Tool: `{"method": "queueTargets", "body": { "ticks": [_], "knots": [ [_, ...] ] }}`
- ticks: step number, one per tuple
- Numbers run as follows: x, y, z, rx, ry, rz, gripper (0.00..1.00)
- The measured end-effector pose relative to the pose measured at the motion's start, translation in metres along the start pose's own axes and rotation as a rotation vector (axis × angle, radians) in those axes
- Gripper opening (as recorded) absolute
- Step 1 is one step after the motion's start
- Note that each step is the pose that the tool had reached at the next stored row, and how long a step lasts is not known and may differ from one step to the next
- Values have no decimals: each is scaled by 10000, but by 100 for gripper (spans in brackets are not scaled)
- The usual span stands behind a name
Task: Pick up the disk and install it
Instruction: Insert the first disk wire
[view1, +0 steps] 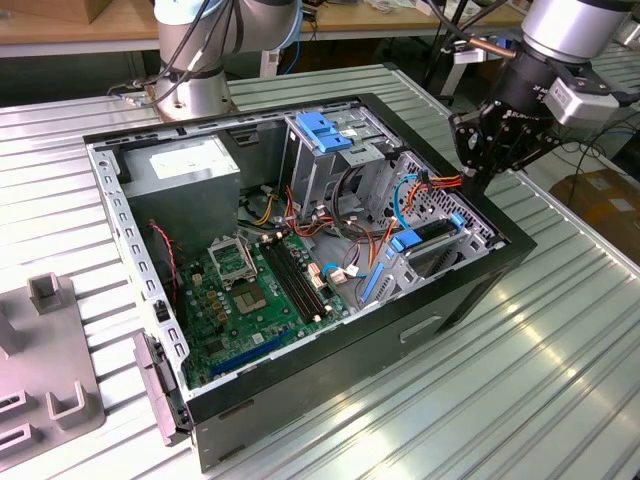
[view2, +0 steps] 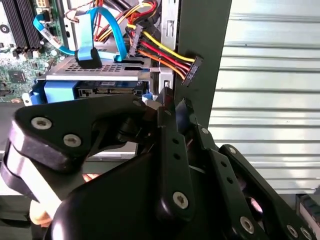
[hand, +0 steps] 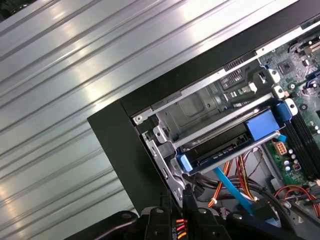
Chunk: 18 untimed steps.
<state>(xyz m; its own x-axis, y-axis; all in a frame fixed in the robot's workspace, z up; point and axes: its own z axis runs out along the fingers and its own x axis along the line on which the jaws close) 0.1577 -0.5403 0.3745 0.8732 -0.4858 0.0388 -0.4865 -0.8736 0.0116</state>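
Note:
The disk (view1: 432, 232) stands on edge in the drive bay at the case corner on the exterior view's right, edged by its light-blue bracket (view1: 405, 241). Both wrist views show the disk (view2: 95, 74) (hand: 220, 146) seated in the metal bay, with a blue data cable (view2: 86, 50) loose beside it. My gripper (view1: 480, 178) hovers just above the black case wall next to that bay. Its black fingers (view2: 167, 107) are slightly apart and hold nothing. A power connector (view2: 192, 70) on red, yellow and orange wires hangs just past the fingertips.
The open computer case (view1: 480, 285) sits on a ribbed metal table (view1: 560, 380). Inside are a grey power-supply box (view1: 185, 170), a tall silver cage with a blue tab (view1: 325, 130) and the green motherboard (view1: 250, 295). Grey fixtures (view1: 50, 360) stand at the exterior view's left.

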Motion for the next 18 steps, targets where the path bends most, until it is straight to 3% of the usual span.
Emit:
{"method": "queueTargets", "body": {
  "ticks": [5, 7, 8, 9, 11, 15, 18],
  "knots": [
    [2, -42, 3, -26, 24, 453, 25],
    [-35, -111, 1, -111, 77, 450, 38],
    [-79, -198, 0, -187, 121, 448, 38],
    [-85, -241, 4, -230, 147, 446, 38],
    [-54, -274, 29, -236, 160, 454, 38],
    [-53, -276, 66, -185, 250, 461, 38],
    [-53, -274, 75, -178, 263, 463, 38]
  ]
}}
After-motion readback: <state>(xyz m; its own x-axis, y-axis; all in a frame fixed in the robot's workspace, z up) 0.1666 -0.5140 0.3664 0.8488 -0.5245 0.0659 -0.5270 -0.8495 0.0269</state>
